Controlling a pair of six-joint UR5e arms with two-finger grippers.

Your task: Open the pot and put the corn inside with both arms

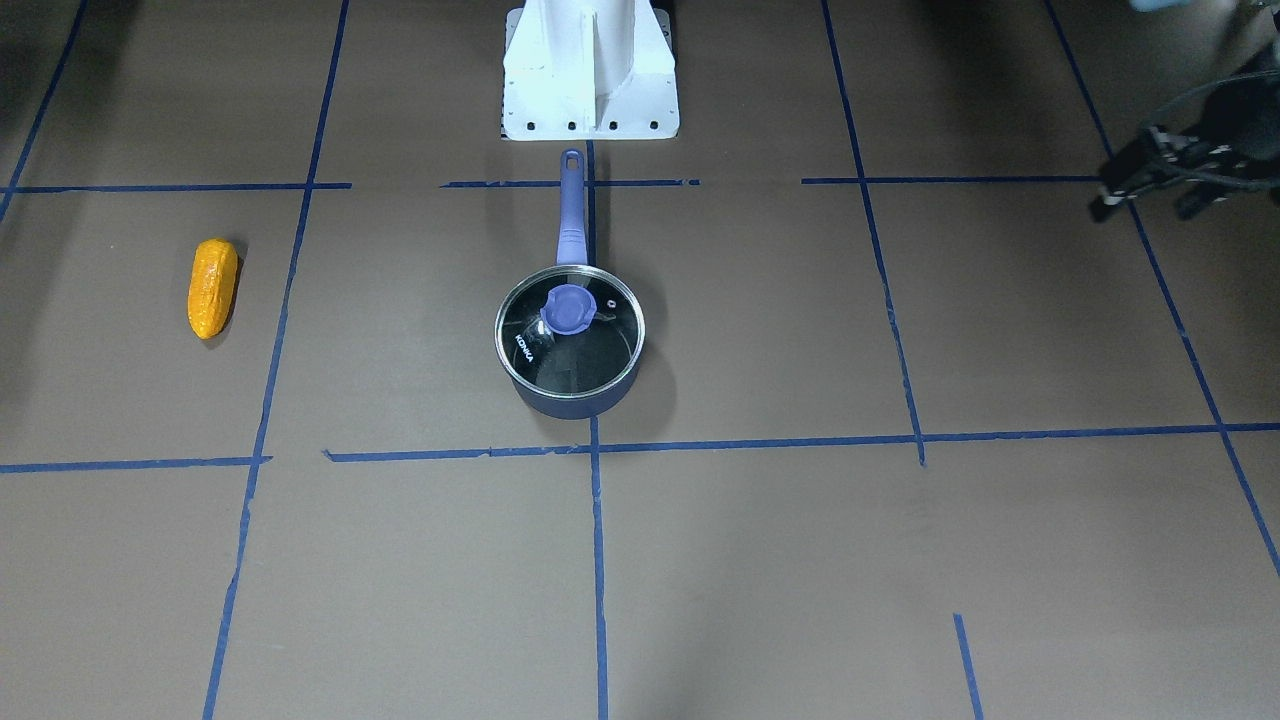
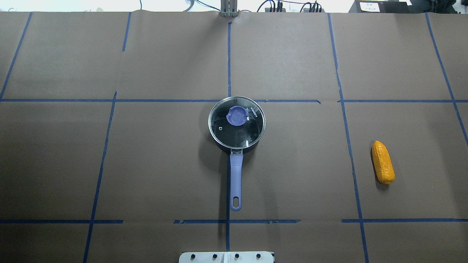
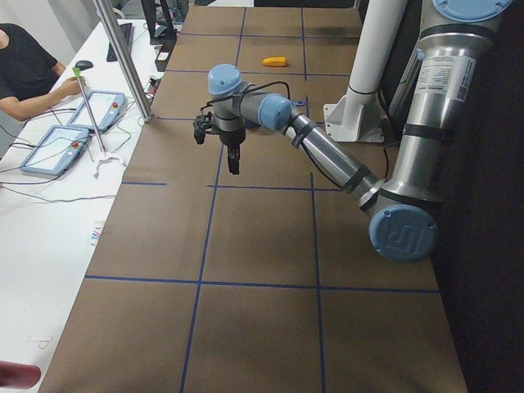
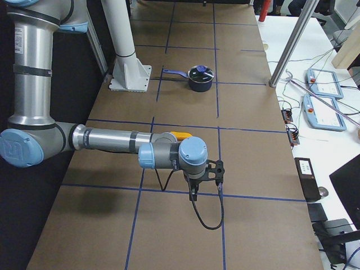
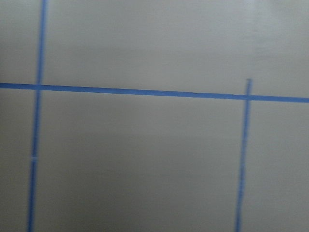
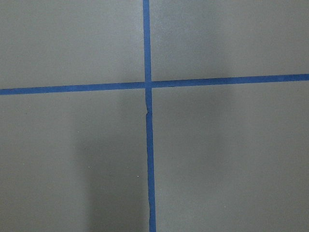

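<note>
Opening step not yet begun: lid [image 1: 588,352] seated on the pot [image 1: 570,404], the corn [image 1: 213,287] well to the pot's right, left gripper [image 3: 232,157] and right gripper [image 4: 194,191] far from the pot, their fingers open; next I need one gripper over the knob [image 1: 568,308].

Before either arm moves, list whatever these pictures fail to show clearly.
Left end effector: front view, dark, cut by the right edge; yet open.
Right end effector: right side view only, yet plainly open.
Corn: right side view, mostly behind the right arm.
Left wrist view: blurred, only taped table.
</note>
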